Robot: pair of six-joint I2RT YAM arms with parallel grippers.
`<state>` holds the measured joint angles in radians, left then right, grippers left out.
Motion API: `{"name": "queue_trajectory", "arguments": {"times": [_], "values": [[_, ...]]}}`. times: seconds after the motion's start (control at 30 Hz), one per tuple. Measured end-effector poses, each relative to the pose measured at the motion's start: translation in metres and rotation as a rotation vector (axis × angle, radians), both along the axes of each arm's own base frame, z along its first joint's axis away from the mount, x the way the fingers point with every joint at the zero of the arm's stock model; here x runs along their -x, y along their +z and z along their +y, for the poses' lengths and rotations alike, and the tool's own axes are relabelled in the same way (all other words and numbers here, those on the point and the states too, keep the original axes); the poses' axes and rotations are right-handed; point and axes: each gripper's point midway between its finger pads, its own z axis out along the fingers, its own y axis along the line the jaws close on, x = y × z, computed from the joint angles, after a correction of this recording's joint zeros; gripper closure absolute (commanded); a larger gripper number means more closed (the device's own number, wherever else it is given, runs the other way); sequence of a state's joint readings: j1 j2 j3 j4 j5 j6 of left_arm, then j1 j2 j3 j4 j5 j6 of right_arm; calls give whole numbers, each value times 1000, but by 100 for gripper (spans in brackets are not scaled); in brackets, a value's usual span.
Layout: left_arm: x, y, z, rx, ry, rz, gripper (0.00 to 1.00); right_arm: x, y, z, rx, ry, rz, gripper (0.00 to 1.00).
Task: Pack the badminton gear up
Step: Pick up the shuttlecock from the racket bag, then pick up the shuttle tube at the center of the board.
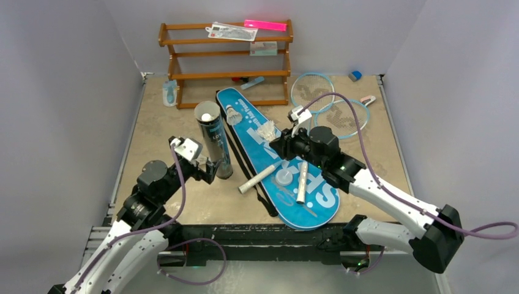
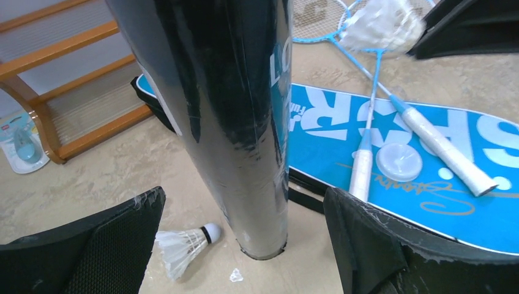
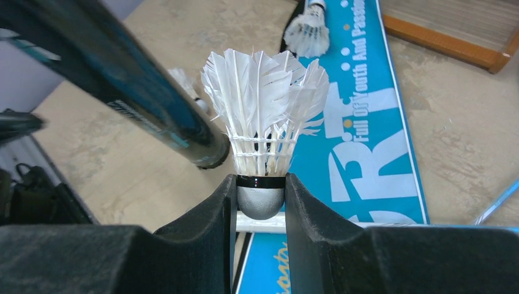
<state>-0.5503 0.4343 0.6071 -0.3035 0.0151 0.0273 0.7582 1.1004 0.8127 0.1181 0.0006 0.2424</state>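
Left gripper [image 2: 243, 202]: wide open. Its two fingers stand on either side of the black tube, with a gap at each side. Nothing is clasped.
Right gripper [image 3: 261, 196]: closed on the grey cork of the held shuttlecock [image 3: 263, 110], whose feathers point away from the fingers. It hangs above the middle of the blue bag.
Black tube [image 1: 213, 144]: upright on the table [image 1: 183, 202], just left of the bag. Its top end is open.
Blue bag [image 1: 318, 205]: flat on the table, lying diagonally from far left to near right, with the white lettering facing up.
Rackets [image 1: 339, 116]: two, with heads overlapping on the table at far right and shafts running onto the bag. The white handles rest on the bag's near half, and one handle end overhangs its left edge.
Round clear cap [image 1: 284, 178]: on the bag, between the two handles.
Second shuttlecock [image 1: 232, 114]: lying on the bag's far end.
Third shuttlecock [image 2: 183, 245]: on the table, just beside the tube's foot.
Wooden rack [image 1: 226, 61]: against the far wall, beyond the tube and bag.
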Motion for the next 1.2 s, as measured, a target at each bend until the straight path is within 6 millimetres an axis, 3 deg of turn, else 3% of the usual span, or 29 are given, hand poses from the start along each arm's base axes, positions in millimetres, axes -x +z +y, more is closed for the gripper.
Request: {"name": "queue_trajectory", "arguments": {"times": [0.13, 0.3, 0.77, 0.9, 1.2], "values": [[-10, -10, -2, -13, 12, -18, 0, 12, 24, -5, -50, 25, -42, 72], [-22, -13, -9, -3, 13, -34, 0, 21, 38, -9, -78, 44, -66, 72], [-53, -16, -21, 2, 47, -52, 0, 33, 35, -14, -72, 73, -49, 71], [-63, -7, -17, 24, 82, -88, 2, 36, 37, -15, -77, 77, -54, 71], [-84, 7, 3, 53, 137, -148, 45, 41, 34, -16, -64, 97, -44, 70]]}}
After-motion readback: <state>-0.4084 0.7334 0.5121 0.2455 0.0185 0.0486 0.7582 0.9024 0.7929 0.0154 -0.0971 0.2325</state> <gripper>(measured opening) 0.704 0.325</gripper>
